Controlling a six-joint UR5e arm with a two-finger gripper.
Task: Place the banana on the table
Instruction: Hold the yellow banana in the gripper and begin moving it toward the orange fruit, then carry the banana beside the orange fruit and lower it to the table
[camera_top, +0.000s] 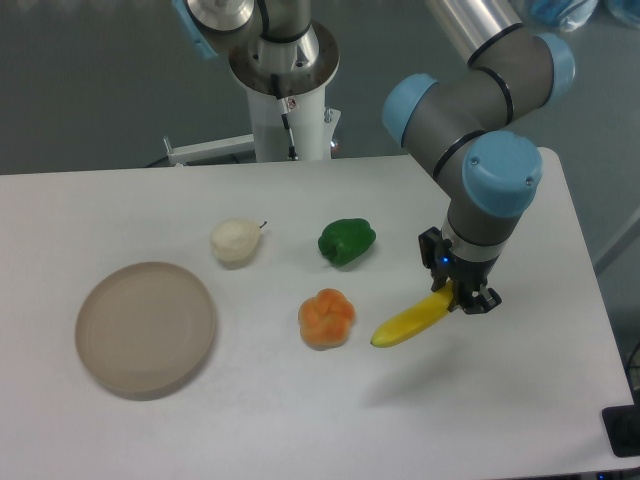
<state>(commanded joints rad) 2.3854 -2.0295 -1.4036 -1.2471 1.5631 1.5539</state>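
The yellow banana (408, 323) hangs tilted above the white table (300, 420), its right end held up and its left tip pointing down toward the orange fruit. A faint shadow lies on the table below it. My gripper (458, 293) is shut on the banana's right end, right of the table's middle. The fingers are partly hidden by the wrist.
A lumpy orange fruit (327, 319) sits just left of the banana's tip. A green pepper (346, 241) and a pale pear (236, 242) lie further back. A round beige plate (146, 327) rests at the left. The robot base (288, 95) stands at the table's back edge.
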